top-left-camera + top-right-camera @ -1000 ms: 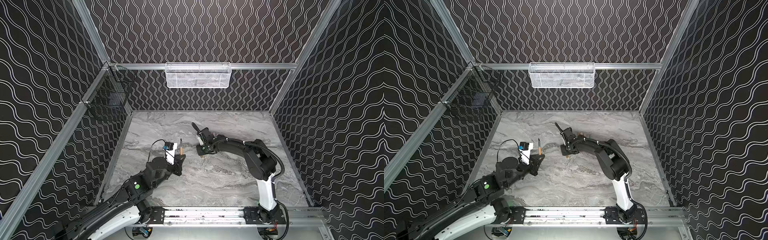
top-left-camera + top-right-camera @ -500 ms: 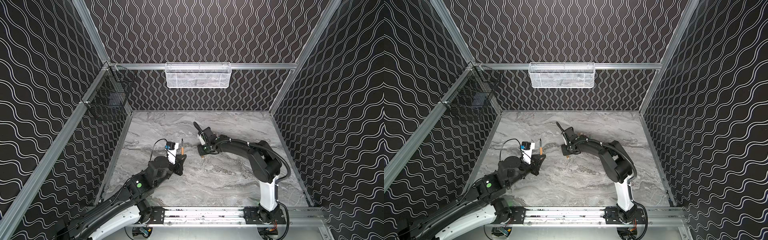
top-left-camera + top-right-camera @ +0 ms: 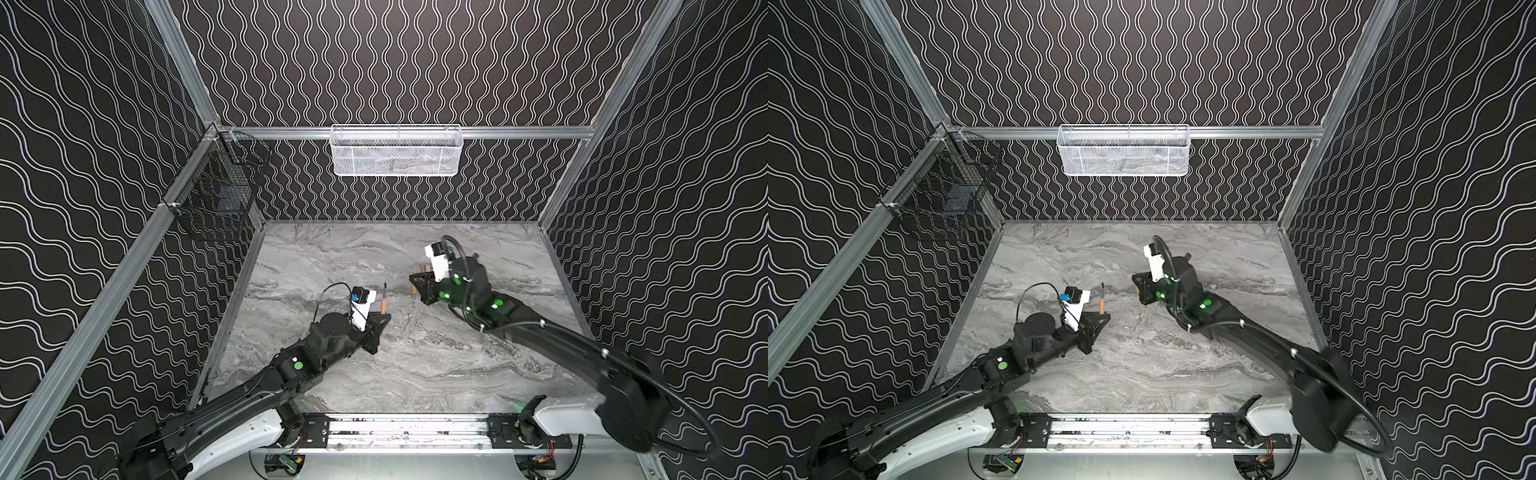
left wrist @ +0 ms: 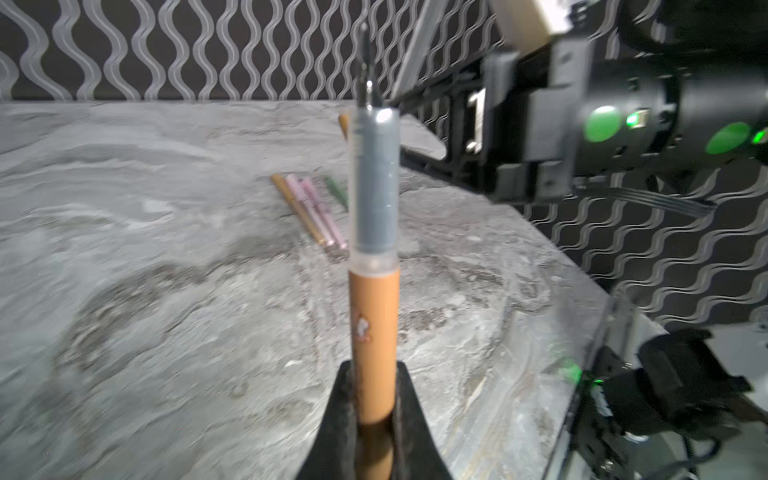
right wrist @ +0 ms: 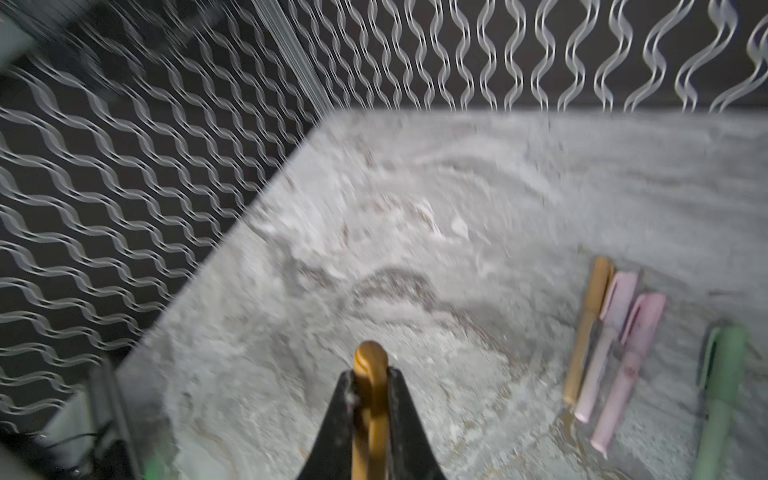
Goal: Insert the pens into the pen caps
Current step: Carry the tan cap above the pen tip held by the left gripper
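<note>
A pen [image 4: 374, 324] is gripped upright by the left claw [image 4: 374, 370], a cap [image 5: 370, 357] by the right claw [image 5: 370, 376]. What the white basket [image 3: 397, 151] and black basket [image 3: 216, 195] hold cannot be told.

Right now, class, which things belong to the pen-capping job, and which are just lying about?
Job: tan-orange pen held upright in the left gripper; tan-orange cap in the right gripper; four capped pens lying on the table.
Lying about: white mesh basket; black wire basket, both hanging above the table.
</note>
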`<action>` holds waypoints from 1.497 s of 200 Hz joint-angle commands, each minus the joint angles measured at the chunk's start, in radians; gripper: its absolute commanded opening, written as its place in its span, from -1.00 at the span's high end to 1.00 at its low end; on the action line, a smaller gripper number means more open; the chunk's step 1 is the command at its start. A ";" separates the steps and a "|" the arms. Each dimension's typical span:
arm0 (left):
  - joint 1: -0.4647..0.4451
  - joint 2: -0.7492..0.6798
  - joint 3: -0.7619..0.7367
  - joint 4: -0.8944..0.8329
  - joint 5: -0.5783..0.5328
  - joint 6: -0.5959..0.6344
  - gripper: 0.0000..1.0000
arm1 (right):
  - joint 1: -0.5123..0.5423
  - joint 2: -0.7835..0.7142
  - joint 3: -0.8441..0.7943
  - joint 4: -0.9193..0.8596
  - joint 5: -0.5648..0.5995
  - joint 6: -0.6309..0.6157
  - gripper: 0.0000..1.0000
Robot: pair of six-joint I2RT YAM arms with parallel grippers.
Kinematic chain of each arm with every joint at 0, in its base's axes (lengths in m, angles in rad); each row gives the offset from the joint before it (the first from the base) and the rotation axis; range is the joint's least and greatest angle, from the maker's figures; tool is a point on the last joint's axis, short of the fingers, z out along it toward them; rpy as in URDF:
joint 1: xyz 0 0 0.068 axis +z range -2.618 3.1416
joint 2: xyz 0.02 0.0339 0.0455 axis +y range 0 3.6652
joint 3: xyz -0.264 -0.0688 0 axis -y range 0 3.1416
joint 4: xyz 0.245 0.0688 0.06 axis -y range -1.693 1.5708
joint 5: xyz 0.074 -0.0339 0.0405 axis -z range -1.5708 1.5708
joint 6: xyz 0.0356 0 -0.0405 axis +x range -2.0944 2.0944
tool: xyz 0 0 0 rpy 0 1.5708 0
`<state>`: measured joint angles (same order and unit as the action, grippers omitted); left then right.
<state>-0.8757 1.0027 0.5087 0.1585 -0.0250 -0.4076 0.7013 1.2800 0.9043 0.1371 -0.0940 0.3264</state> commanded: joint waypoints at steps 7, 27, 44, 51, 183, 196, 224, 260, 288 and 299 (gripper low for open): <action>-0.005 0.044 0.004 0.205 0.127 0.036 1.00 | 0.001 -0.122 -0.068 0.270 -0.001 0.059 0.74; -0.008 0.086 0.027 0.202 0.155 0.038 1.00 | 0.001 -0.182 -0.108 0.368 -0.016 0.091 0.74; -0.013 0.110 0.033 0.214 0.170 0.031 1.00 | 0.001 -0.207 -0.131 0.444 -0.028 0.117 0.75; -0.015 0.118 0.037 0.212 0.175 0.032 1.00 | 0.000 -0.209 -0.139 0.480 -0.042 0.127 0.74; -0.036 0.127 0.071 0.181 0.204 0.048 1.00 | 0.009 -0.153 -0.157 0.629 -0.212 0.209 0.74; -0.036 0.125 0.075 0.174 0.202 0.049 1.00 | 0.009 -0.151 -0.164 0.634 -0.219 0.213 0.75; -0.036 0.131 0.080 0.175 0.207 0.050 1.00 | 0.012 -0.150 -0.174 0.649 -0.236 0.225 0.75; -0.036 0.135 0.077 0.180 0.208 0.045 1.00 | 0.013 -0.152 -0.176 0.658 -0.236 0.227 0.75; -0.037 0.143 0.080 0.180 0.220 0.040 1.00 | 0.013 -0.159 -0.178 0.668 -0.202 0.216 0.75; -0.037 0.145 0.077 0.184 0.220 0.040 1.00 | 0.013 -0.161 -0.176 0.670 -0.197 0.212 0.75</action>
<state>-0.9108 1.1419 0.5758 0.3153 0.1822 -0.3813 0.7128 1.1275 0.7261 0.7528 -0.3141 0.5415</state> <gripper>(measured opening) 0.111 0.136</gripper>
